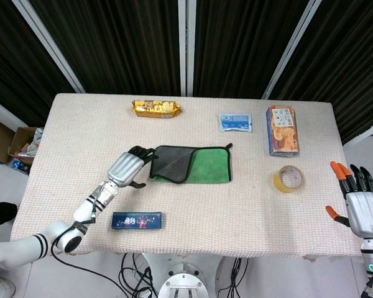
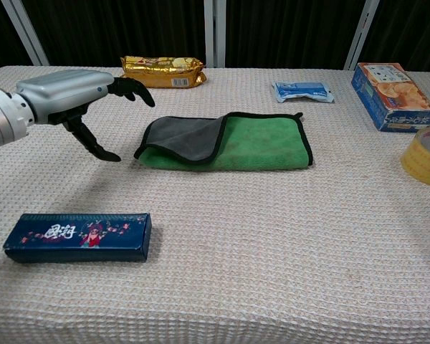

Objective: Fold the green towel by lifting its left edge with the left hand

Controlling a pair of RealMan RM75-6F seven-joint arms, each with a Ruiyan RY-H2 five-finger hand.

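Green towel (image 2: 261, 147) lies part-folded; left hand (image 2: 61, 97) hovers beside it, empty.

towel (image 1: 193, 164) mid-table | left hand (image 1: 128, 167) just left | long box (image 1: 137, 220) in front | tape roll (image 1: 288, 179) right

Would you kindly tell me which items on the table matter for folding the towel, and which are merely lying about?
Belongs to the job:
green microfibre towel with grey underside
left robot hand

Lying about:
gold foil snack packet
small blue-white sachet
blue and orange snack box
yellowish tape roll
long dark blue box
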